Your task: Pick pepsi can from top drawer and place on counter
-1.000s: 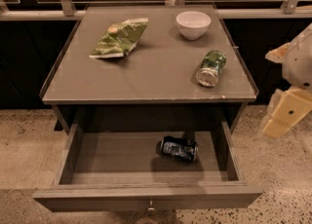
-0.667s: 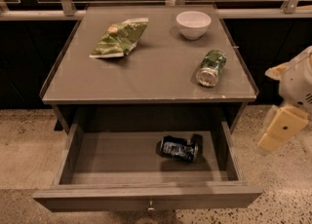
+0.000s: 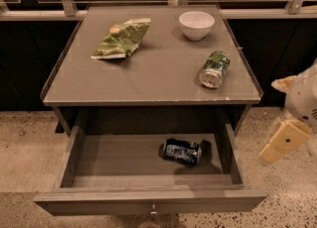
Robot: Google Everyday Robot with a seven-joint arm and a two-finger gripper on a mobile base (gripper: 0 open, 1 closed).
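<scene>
Lower than a second ago, the robot's cream-coloured gripper (image 3: 285, 141) now hangs at the right edge of the view, beside the right front corner of the cabinet and over the speckled floor (image 3: 29, 142). It is well apart from everything in the drawer and on the tabletop. Nothing else has shifted. Whether the gripper is open or closed cannot be told from this angle, and nothing can be seen in its hold.

Nearest the camera, the top drawer (image 3: 99, 203) stands pulled fully out, its flat front panel carrying a small metal knob (image 3: 152, 208) at the centre. Inside, the pepsi can (image 3: 182, 151) lies on its side on the drawer floor, right of the middle and towards the back. It looks somewhat dented, and its dark blue body runs roughly left to right. It touches neither side wall.

Above and behind the drawer, the counter (image 3: 158, 78) holds three things. A green can (image 3: 214, 68) lies on its side near the right rim, its silver end facing forward. Farther back on the left rests a crumpled green chip bag (image 3: 121, 38). A white bowl (image 3: 196, 24) sits upright at the back right, apart from the green can.
</scene>
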